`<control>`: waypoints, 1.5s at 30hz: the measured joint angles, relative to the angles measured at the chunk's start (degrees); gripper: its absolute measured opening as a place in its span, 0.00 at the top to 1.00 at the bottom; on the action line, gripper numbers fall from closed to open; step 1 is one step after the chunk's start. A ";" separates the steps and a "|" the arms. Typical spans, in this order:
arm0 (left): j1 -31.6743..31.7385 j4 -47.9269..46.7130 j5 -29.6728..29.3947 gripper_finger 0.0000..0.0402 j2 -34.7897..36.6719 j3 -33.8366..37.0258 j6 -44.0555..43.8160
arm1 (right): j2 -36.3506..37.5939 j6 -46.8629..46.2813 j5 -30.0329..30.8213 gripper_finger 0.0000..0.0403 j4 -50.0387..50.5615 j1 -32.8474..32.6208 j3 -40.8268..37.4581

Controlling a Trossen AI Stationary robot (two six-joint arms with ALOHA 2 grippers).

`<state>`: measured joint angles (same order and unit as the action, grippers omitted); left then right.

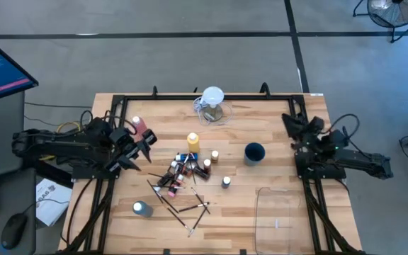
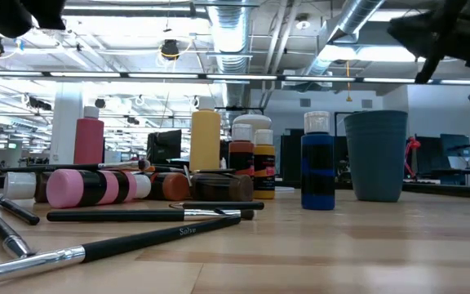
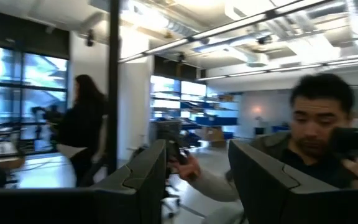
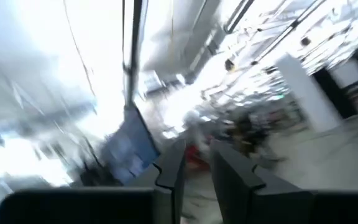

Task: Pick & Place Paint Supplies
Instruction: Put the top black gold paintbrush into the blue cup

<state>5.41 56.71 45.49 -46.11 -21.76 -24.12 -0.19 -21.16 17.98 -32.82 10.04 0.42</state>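
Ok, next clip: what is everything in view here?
table: one, light wood.
pink-red squeeze bottle: one, upright, left side.
yellow squeeze bottle: one, upright, mid-table.
small paint bottles: several, mixed colours, piled centrally.
paintbrushes: several, dark, scattered beside the pile.
cup: one, dark blue, right of centre.
lamp: one, white top, far edge.
clear container: one, right arm's side.
people: two, dark-clothed, beyond the table.
left gripper: one, dark, open, over table's left side.
right gripper: one, dark, over table's right edge.

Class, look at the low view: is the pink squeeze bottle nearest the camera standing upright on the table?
No. The pink squeeze bottle lies on its side on the table, among the paintbrushes.
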 joint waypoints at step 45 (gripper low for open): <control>2.46 -29.61 -9.32 0.59 -4.04 -6.38 -3.37 | -66.66 11.22 -29.94 0.83 21.19 -11.74 47.00</control>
<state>7.86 27.11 36.17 -50.14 -28.14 -27.49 -66.85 -9.93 -11.97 -11.63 -1.70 47.42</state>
